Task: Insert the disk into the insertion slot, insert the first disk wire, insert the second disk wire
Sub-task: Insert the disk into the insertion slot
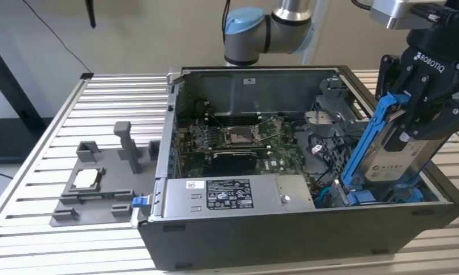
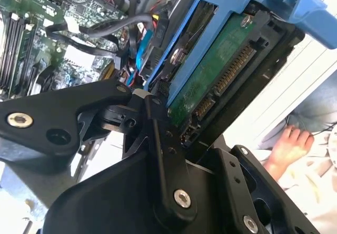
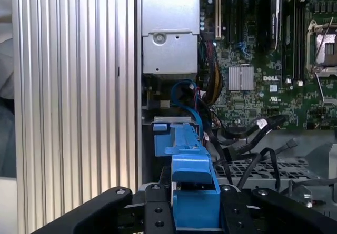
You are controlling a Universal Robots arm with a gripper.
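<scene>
My gripper [image 1: 412, 123] is shut on the disk [image 1: 389, 154], a silver-grey drive in a bright blue carrier. The disk hangs tilted over the open computer case, at the exterior view's right. Its lower end reaches down to the insertion slot [image 1: 371, 197], a grey bay with blue fittings at the case's near right corner. In the second wrist view the disk [image 2: 210, 71] shows its green circuit board between my black fingers [image 2: 158, 139]. In the first wrist view the blue carrier [image 3: 192, 176] sits between the fingers, above the bay [image 3: 163, 131]. Loose blue and black wires [image 3: 187, 94] lie beside the bay.
The case stands on a slatted aluminium table [image 1: 114, 103]. Inside it are the long grey box with a white label [image 1: 229, 195] and the motherboard with a square socket [image 1: 237, 134]. A grey fixture [image 1: 99, 183] lies at the exterior view's left. A person's hand [image 2: 287, 144] is beyond the case.
</scene>
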